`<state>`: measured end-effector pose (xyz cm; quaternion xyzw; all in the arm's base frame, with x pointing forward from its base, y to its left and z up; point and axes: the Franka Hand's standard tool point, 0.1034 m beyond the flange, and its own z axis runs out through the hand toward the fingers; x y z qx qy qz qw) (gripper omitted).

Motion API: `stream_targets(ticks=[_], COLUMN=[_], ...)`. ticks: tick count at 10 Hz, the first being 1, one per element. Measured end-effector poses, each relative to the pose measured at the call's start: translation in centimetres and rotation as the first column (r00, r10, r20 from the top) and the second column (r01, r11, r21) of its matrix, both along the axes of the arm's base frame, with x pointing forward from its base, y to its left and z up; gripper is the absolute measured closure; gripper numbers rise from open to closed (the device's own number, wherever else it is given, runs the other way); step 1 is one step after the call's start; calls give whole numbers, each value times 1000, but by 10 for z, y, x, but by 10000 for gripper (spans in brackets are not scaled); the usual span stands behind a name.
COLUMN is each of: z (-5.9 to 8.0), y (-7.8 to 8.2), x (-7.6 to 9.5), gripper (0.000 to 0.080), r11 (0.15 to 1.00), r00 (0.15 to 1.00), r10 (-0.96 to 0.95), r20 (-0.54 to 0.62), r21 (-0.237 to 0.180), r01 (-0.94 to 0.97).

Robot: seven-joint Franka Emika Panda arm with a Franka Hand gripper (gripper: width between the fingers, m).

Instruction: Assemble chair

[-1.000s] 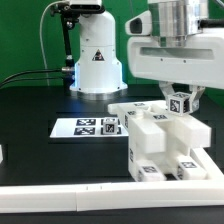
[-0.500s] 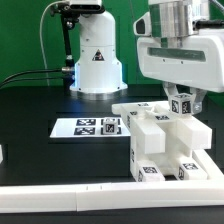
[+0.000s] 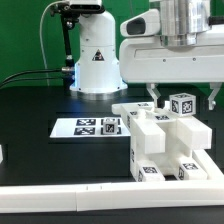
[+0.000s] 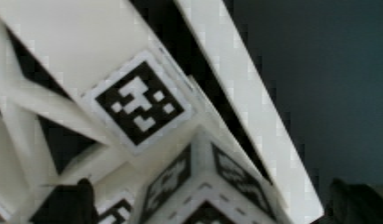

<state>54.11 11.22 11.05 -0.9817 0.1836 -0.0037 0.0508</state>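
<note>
my claw (image 3: 182, 96): open, jaws spread wide, gripping nothing; it hangs just above the far top of the chair
claw fingers (image 3: 153, 93): one on each side of the tagged block, both look clear of it
tagged block (image 3: 181, 104): small white cube with a black-and-white tag facing the camera, at the far top of the chair, between my jaws
chair (image 3: 160, 140): white blocky pieces joined in a stepped stack on the exterior view's right of the worktop, just far of the border rail; small tags on its low near faces and on its top
marker board (image 3: 88, 127): flat white sheet of tags, just beside the chair on the exterior view's left; cannot tell if they touch
border rail (image 3: 60, 200): long white bar along the near edge
worktop (image 3: 35, 110): black, carries all of it
robot base (image 3: 95, 55): white, at the far side beyond the marker board
wrist view: blurred close-up of white chair bars (image 4: 223, 90), one square tag (image 4: 140, 100) readable, more tags half seen below it, dark worktop to one side
</note>
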Motion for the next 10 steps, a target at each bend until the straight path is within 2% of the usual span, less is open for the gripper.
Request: stream_targets(ticks=[1, 2, 3, 4, 5, 6, 7, 8, 9, 10], z=[0, -1, 1, 1, 0, 0, 0, 0, 0, -1], y=[1, 4, 3, 4, 3, 3, 3, 3, 4, 6], x=[0, -1, 2, 2, 2, 2, 2, 2, 2, 1], gripper=[152, 150, 150, 150, 150, 249, 249, 450, 535, 535], r11=[996, 961, 865, 850, 873, 871, 894, 925, 943, 978], r00=[996, 962, 866, 851, 874, 872, 895, 927, 944, 980], r10=[88, 273, 499, 524, 484, 488, 445, 374, 327, 200], r20=[9, 25, 36, 33, 32, 32, 32, 30, 29, 24], r21=[-9, -44, -81, -89, -86, -86, -81, -76, -73, -66], r01=[-88, -272, -495, -520, -480, -484, -441, -371, -325, -198])
